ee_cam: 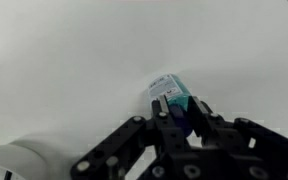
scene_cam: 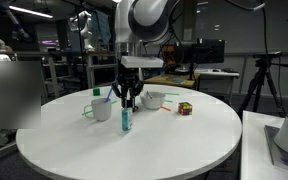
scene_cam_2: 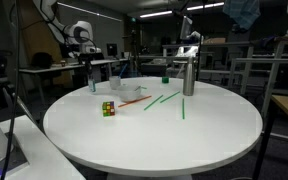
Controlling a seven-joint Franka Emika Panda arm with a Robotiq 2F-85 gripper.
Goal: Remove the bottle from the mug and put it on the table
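The teal-green bottle [scene_cam: 125,121] is held upright just above the round white table [scene_cam: 184,140], outside the mug and just in front of it. My gripper [scene_cam: 130,100] is shut on the bottle's upper part. In the wrist view the fingers [ee_cam: 179,106] clamp the bluish top, and the labelled teal body [ee_cam: 165,90] points down at the table. The small white mug [scene_cam: 102,109] stands beside the bottle with a thin blue stick in it. The bowl's rim shows at the lower left of the wrist view [ee_cam: 14,162]. In an exterior view the gripper [scene_cam_2: 92,74] is far off at the table's back left.
A white bowl [scene_cam: 154,100] stands behind the gripper. A colour cube [scene_cam: 185,108] and an orange stick [scene_cam: 169,108] lie beside the bowl. A tall grey metal bottle [scene_cam_2: 188,75] and green sticks [scene_cam_2: 164,100] are on the table.
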